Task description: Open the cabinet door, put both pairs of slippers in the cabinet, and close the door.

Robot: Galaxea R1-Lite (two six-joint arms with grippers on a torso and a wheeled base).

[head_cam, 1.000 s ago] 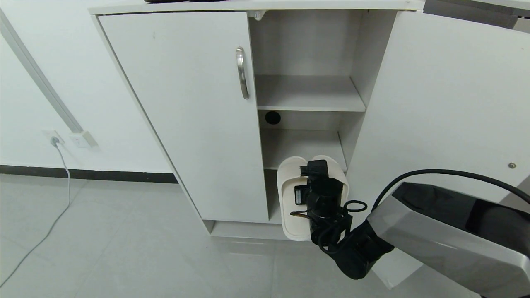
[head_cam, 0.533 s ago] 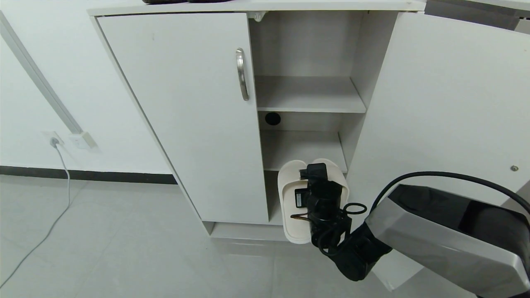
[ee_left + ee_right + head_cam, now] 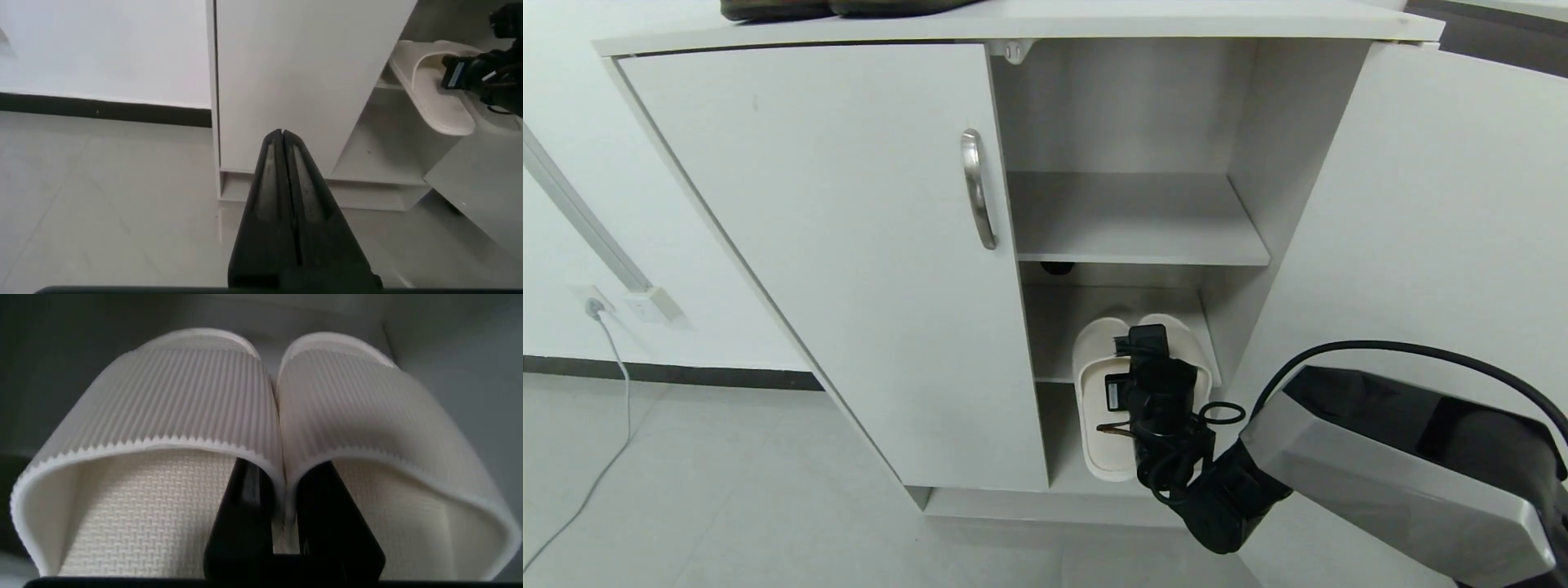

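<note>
A pair of white slippers (image 3: 1098, 408) is pinched side by side by my right gripper (image 3: 1145, 341), which is shut on their inner edges. In the right wrist view the fingers (image 3: 245, 514) clamp the two ribbed straps (image 3: 180, 400) together. The toes reach over the lower shelf (image 3: 1054, 327) of the cabinet, and the heels stick out in front of it. The right cabinet door (image 3: 1421, 212) stands open; the left door (image 3: 833, 245) with its metal handle (image 3: 978, 188) is closed. My left gripper (image 3: 282, 139) is shut and holds nothing, low above the floor before the closed door, with the slippers (image 3: 433, 82) off to its side.
A dark pair of slippers (image 3: 800, 8) lies on the cabinet top. The upper shelf (image 3: 1131, 220) is bare. A wall socket with a cable (image 3: 592, 309) sits at the left, above the grey tiled floor (image 3: 727, 506).
The head camera has come closer to the cabinet. The right gripper has carried the white slippers farther in, so their toes now lie over the lower shelf.
</note>
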